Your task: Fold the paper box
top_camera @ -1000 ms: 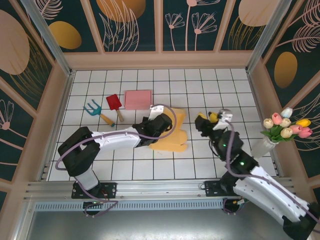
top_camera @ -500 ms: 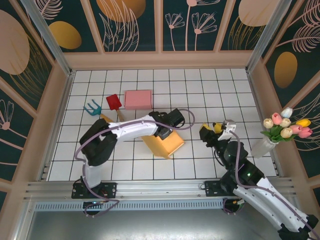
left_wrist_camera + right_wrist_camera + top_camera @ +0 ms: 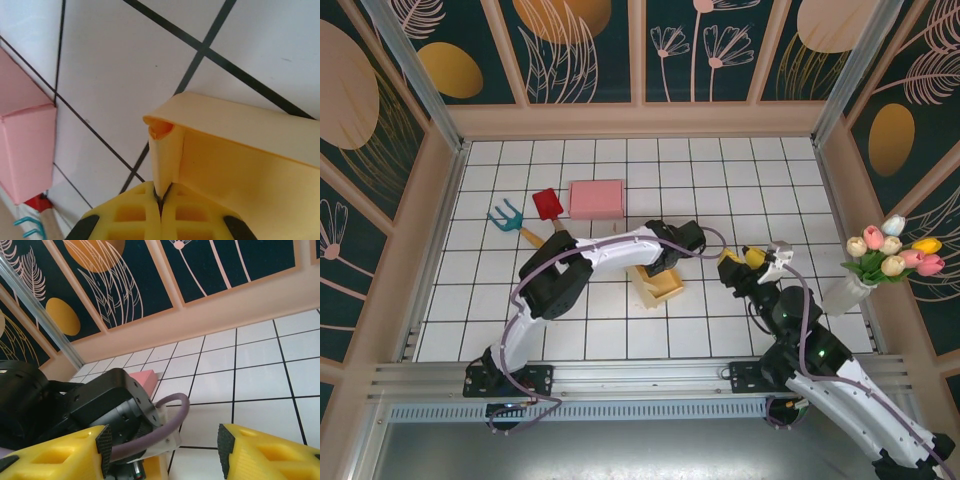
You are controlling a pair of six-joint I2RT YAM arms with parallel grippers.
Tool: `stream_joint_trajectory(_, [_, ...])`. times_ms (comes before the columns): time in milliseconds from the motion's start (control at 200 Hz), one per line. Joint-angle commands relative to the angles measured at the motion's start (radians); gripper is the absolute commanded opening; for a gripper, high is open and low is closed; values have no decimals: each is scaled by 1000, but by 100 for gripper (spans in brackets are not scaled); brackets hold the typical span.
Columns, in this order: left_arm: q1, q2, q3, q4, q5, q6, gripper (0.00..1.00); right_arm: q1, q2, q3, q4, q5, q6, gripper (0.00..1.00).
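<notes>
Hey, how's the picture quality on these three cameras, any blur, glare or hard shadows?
Top external view: even light, sharp, soft shadows under the arms. Left wrist view: the left gripper's yellow fingers and pale yellow paper box sit close and look soft; no glare. Right wrist view: the right gripper's yellow fingers are soft, the dark patterned wall sharper.

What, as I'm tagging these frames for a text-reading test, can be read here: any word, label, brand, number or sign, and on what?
No readable text in any view.
The yellow paper box: plain, no print.
The pink box: blank.
The red trowel and teal hand rake: no marks.
The wall panels: painted leaves and ovals, no lettering.
</notes>
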Motion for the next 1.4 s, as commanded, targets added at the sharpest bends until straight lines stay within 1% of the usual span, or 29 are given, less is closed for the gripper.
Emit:
stream_joint_trajectory(0, [8, 73, 0, 15, -86, 20, 10, -3, -16, -15, 30, -35, 24, 61])
stream_joint_trajectory(75, [9, 68, 4, 36, -91, 22, 21, -3, -18, -18, 34, -49, 30, 61])
stream_joint_trajectory(150, [9, 61, 10, 49, -82, 22, 22, -3, -18, -19, 34, -56, 33, 61])
stream_joint_trajectory(265, [9, 55, 29, 56, -103, 25, 23, -3, -25, -17, 29, -57, 34, 60])
stream_joint_trajectory(350, [8, 50, 58, 44, -110, 22, 32, -3, -27, -20, 26, -53, 34, 61])
stream_joint_trajectory(440, [9, 40, 103, 22, -114, 8, 36, -3, -28, -22, 26, -45, 33, 60])
stream_joint_trajectory(626, [5, -14, 209, -20, -124, -52, 42, -3, -27, -29, 25, -27, 34, 61])
stream_joint_trajectory(716, [6, -36, 267, -36, -133, -104, 44, -3, -27, -30, 23, -16, 32, 60])
stream_joint_trajectory(746, [5, -39, 296, -76, -148, -131, 44, -3, -27, -29, 20, -13, 31, 61])
stream_joint_trajectory(806, [6, -43, 369, -132, -199, -210, 46, -3, -26, -28, 18, -6, 29, 61])
stream_joint_trajectory(851, [6, -41, 440, -197, -243, -295, 51, -3, -26, -29, 20, -3, 29, 60])
stream_joint_trajectory(896, [7, -36, 518, -291, -321, -434, 60, -3, -24, -29, 19, 0, 29, 61])
stream_joint_trajectory(911, [10, -32, 551, -338, -341, -501, 63, -3, -23, -29, 20, 1, 30, 61])
stream_joint_trajectory(941, [18, -23, 613, -443, -345, -639, 66, -3, -20, -27, 20, 2, 31, 61])
stream_joint_trajectory(976, [30, -20, 674, -547, -304, -782, 66, -3, -17, -30, 21, 0, 30, 61])
stream_joint_trajectory(986, [34, -26, 680, -558, -289, -804, 66, -3, -16, -28, 20, 0, 30, 61])
stream_joint_trajectory(1006, [37, -49, 662, -559, -244, -840, 63, -3, -14, -27, 20, -1, 30, 61])
stream_joint_trajectory(1091, [53, -147, 529, -558, -54, -1044, 67, -3, -3, -27, 24, -5, 29, 61])
stream_joint_trajectory(1126, [65, -182, 478, -559, 34, -1131, 66, -3, 2, -28, 26, -8, 29, 61])
stream_joint_trajectory(1176, [83, -231, 378, -559, 170, -1245, 60, -3, 10, -26, 27, -13, 29, 61])
stream_joint_trajectory(1216, [90, -262, 293, -559, 253, -1323, 58, -3, 15, -24, 26, -14, 29, 61])
stream_joint_trajectory(1271, [91, -305, 215, -560, 299, -1409, 58, -3, 21, -21, 24, -12, 27, 61])
stream_joint_trajectory(1321, [89, -339, 148, -558, 301, -1486, 59, -3, 23, -21, 21, -8, 24, 61])
stream_joint_trajectory(1396, [90, -362, 95, -546, 293, -1521, 59, -5, 25, -24, 22, 1, 23, 61])
